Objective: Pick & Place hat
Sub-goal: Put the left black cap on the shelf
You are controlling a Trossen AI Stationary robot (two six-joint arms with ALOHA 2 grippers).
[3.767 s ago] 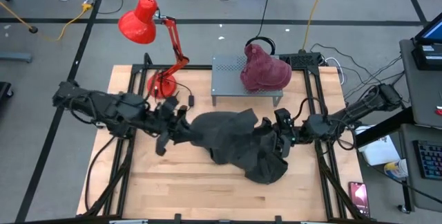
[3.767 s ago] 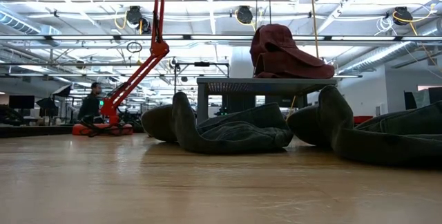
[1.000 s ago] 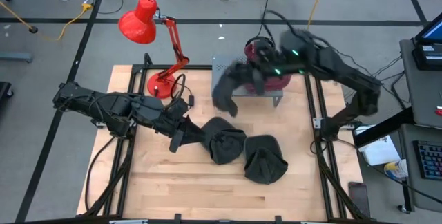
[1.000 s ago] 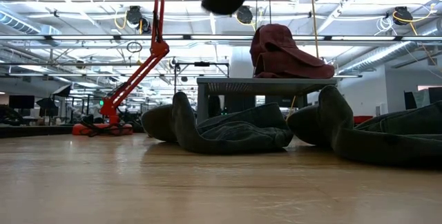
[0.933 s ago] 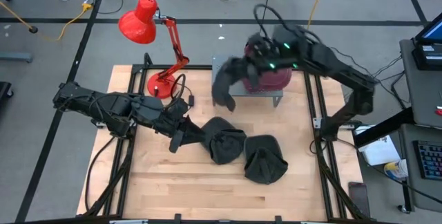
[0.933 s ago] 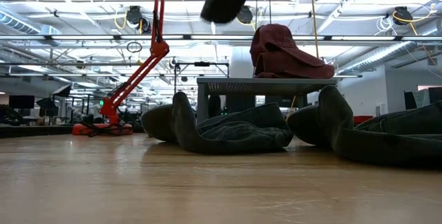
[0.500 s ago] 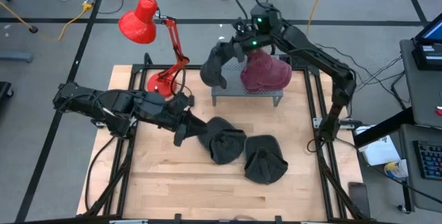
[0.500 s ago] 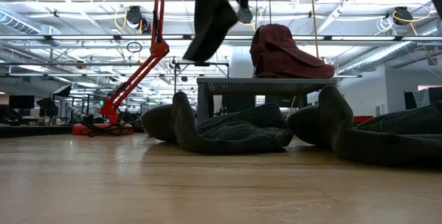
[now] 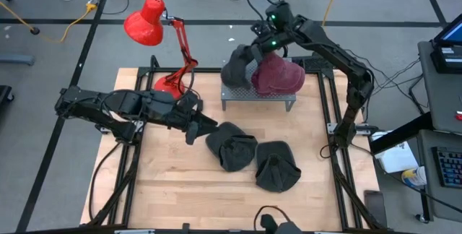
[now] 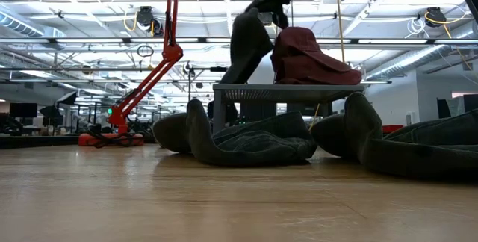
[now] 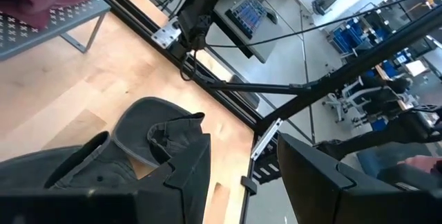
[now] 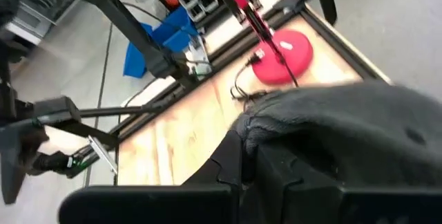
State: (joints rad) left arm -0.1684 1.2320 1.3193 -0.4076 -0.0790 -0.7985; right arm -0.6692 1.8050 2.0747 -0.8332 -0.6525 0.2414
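A dark grey hat (image 9: pixel 237 68) hangs from my right gripper (image 9: pixel 263 40), which is shut on it over the left end of a grey metal stand (image 9: pixel 249 97) at the table's far side. A maroon hat (image 9: pixel 278 75) sits on the stand's top beside it. Two more dark hats (image 9: pixel 231 146) (image 9: pixel 278 165) lie on the table's middle. My left gripper (image 9: pixel 196 126) stands open just left of them, holding nothing. My right gripper pinches an upper edge of the dark grey hat (image 12: pixel 259 131) between its two fingers, coming from above and slanting down. The hat (image 10: pixel 246 48) hangs below the fingers, and its lower end (image 10: pixel 224 81) reaches the stand's top at the left end.
A red desk lamp (image 9: pixel 162 42) stands at the table's far left, its base (image 9: pixel 167 86) next to the stand. Black frame rails (image 9: pixel 332 133) run along both table sides. Bare wood (image 9: pixel 216 198) lies toward the near edge.
My right gripper has carried the dark grey hat toward the far edge, from over the table to the stand's left end, where it now hangs next to the maroon hat. My left gripper has drawn a little toward the far edge.
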